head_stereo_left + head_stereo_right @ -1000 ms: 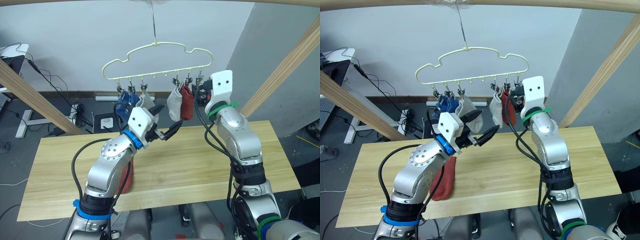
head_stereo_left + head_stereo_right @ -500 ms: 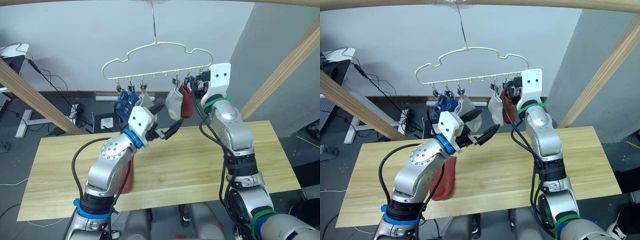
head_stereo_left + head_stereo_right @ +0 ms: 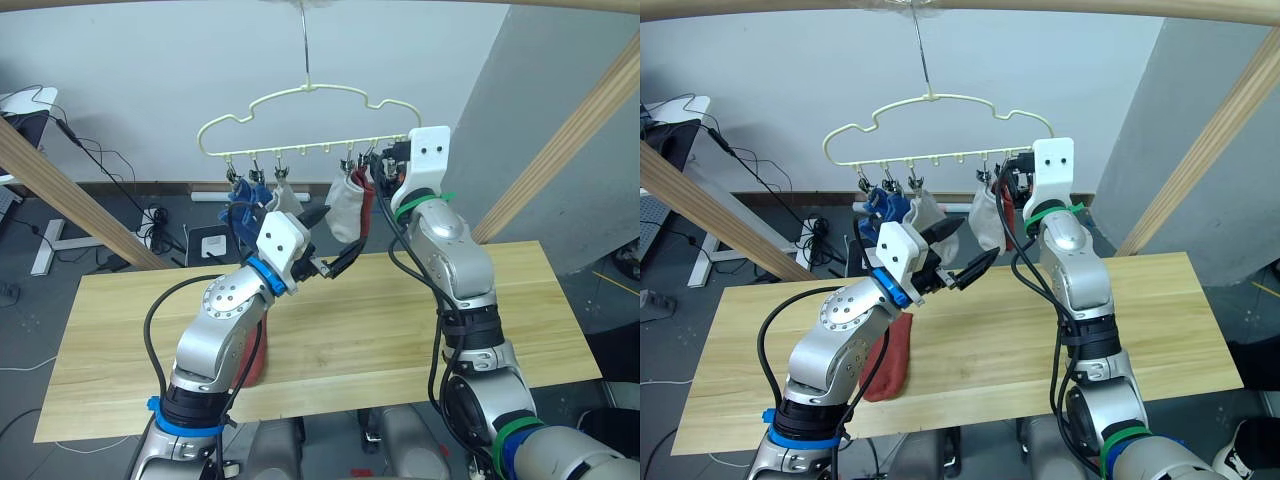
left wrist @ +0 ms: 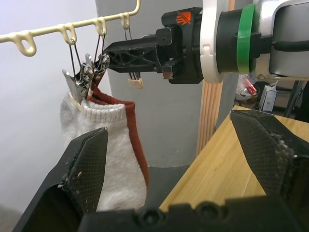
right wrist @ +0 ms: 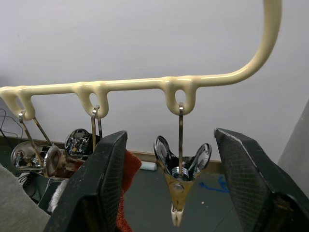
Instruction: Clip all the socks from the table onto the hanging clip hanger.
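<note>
**Right gripper at the hanger's last empty clip, 1 red sock left on the table**

Head camera views: a cream clip hanger point(image 3: 300, 110) hangs by its hook from a wooden rail overhead. Slanted wooden posts point(image 3: 70, 205) stand at 9 and 3 o'clock, with cables on the floor behind. 2 blue socks point(image 3: 247, 200) and a grey sock point(image 3: 290, 203) hang at the hanger's left end; another grey sock point(image 3: 346, 212) and a rust-red sock point(image 3: 368, 205) hang toward its right end. The right gripper point(image 3: 390, 165) is raised to the hanger's right end, just beside the red sock. The left gripper point(image 3: 335, 247) hovers below the hanging socks, fingers spread and empty. The table point(image 3: 400, 310) is bare and open to the right; 1 rust-red sock point(image 3: 890, 358) lies near its front edge, partly under the left arm.

Left wrist view: its 2 black fingers point(image 4: 82, 166) stand wide apart, empty. Between them hang the grey and red socks, with the right gripper's fingers at 12 o'clock by an empty clip point(image 4: 134, 81).

Right wrist view: its fingers point(image 5: 104, 179) are spread apart, holding nothing. The empty metal clip point(image 5: 179, 176) hangs between them without touching. At 9 o'clock, the red sock's edge sits just beside 1 finger.
</note>
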Controlling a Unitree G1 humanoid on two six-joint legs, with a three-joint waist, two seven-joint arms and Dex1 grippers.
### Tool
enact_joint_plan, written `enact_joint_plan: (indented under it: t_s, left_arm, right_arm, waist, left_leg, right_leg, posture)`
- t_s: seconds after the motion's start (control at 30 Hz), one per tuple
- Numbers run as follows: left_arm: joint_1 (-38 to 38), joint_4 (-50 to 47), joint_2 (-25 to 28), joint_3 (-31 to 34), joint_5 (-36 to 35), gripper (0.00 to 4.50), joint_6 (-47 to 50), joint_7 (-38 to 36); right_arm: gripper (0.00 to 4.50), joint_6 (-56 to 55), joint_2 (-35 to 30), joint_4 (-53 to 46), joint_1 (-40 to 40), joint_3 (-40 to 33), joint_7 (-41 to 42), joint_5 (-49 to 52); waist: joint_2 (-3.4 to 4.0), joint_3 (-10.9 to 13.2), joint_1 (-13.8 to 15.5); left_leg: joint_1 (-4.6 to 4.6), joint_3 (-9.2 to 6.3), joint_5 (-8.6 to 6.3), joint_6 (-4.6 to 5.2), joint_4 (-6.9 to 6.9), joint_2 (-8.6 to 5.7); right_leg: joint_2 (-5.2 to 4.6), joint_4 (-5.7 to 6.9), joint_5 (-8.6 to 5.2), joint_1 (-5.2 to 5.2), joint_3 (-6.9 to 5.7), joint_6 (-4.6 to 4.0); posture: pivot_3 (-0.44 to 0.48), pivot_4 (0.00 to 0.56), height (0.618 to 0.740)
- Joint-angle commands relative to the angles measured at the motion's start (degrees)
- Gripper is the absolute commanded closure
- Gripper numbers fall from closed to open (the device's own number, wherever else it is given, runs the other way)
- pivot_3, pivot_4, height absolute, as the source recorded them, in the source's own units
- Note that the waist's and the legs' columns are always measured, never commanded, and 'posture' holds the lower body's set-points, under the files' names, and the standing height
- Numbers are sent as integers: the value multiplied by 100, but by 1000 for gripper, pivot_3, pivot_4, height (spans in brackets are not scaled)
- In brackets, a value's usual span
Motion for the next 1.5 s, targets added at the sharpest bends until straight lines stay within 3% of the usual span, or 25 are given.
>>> enact_joint_plan:
  t_s: [0.03, 0.17, 0.27, 0.53, 0.7, 0.8, 1.2, 1.5]
  left_arm:
    - [-36, -163, -24, -20, 32, 0, -109, 33]
    - [-8, -175, -12, -27, 47, 0, -129, 43]
    - [46, -194, 3, -36, 62, 0, -142, 55]
    - [771, -476, 93, 49, 447, 0, -223, 449]
    - [1699, -468, -109, 755, 652, 0, 223, 1484]
    - [2009, 92, -179, 1372, 615, 0, 589, 1971]
    - [1725, 2052, 387, 1069, 1054, 0, 285, 1421]
    - [1767, 2315, 481, 945, 1232, 2084, 42, 1269]
  right_arm:
    - [2414, -142, 31, -112, -172, -56, -8, 63]
    - [3866, -168, 25, -106, -180, -58, 6, 60]
    - [4489, -190, 7, -92, -191, -63, 19, 56]
    - [4489, -205, -52, -88, -209, -79, 56, 60]
    - [4489, -184, -98, -116, -190, -91, 90, 65]
    - [4489, -153, -126, -135, -168, -85, 128, 71]
    - [4489, -46, -191, -175, -146, -45, 236, 84]
    - [4500, -3, -168, -230, -109, -13, 263, 105]
  waist:
    - [0, 0, 0]
    - [0, 0, 0]
    - [0, 0, 0]
    - [0, 0, -10]
    - [0, 0, -22]
    - [0, 0, -3]
    - [2, 1, 5]
    - [2, 1, 0]
  left_leg:
    - [0, 0, 0, 0, 0, 0]
    - [0, 0, 0, 0, 0, 0]
    - [0, 0, 0, 0, 0, 0]
    - [1, 1, 0, 0, -1, 2]
    - [7, 4, -1, 1, -3, 4]
    - [6, -1, -1, 1, -2, 4]
    - [7, 2, -1, 1, -3, 2]
    - [11, 4, -1, 1, -5, 3]
  right_leg:
    - [0, 0, 0, 0, 0, 0]
    - [0, 0, 0, 0, 0, 0]
    - [0, 0, 0, 0, 0, 0]
    - [0, 0, 0, 0, 1, 0]
    - [-1, 2, 0, 0, 5, 0]
    - [0, 4, 0, 0, 0, 0]
    - [-3, 4, 0, 0, -2, -1]
    - [-6, 7, 0, 0, 0, -1]
  posture:
    - [-149, 269, 740]
    - [-151, 268, 740]
    - [-152, 268, 740]
    - [-153, 270, 740]
    - [-151, 274, 740]
    - [-149, 278, 740]
    - [-163, 282, 740]
    - [-164, 280, 740]
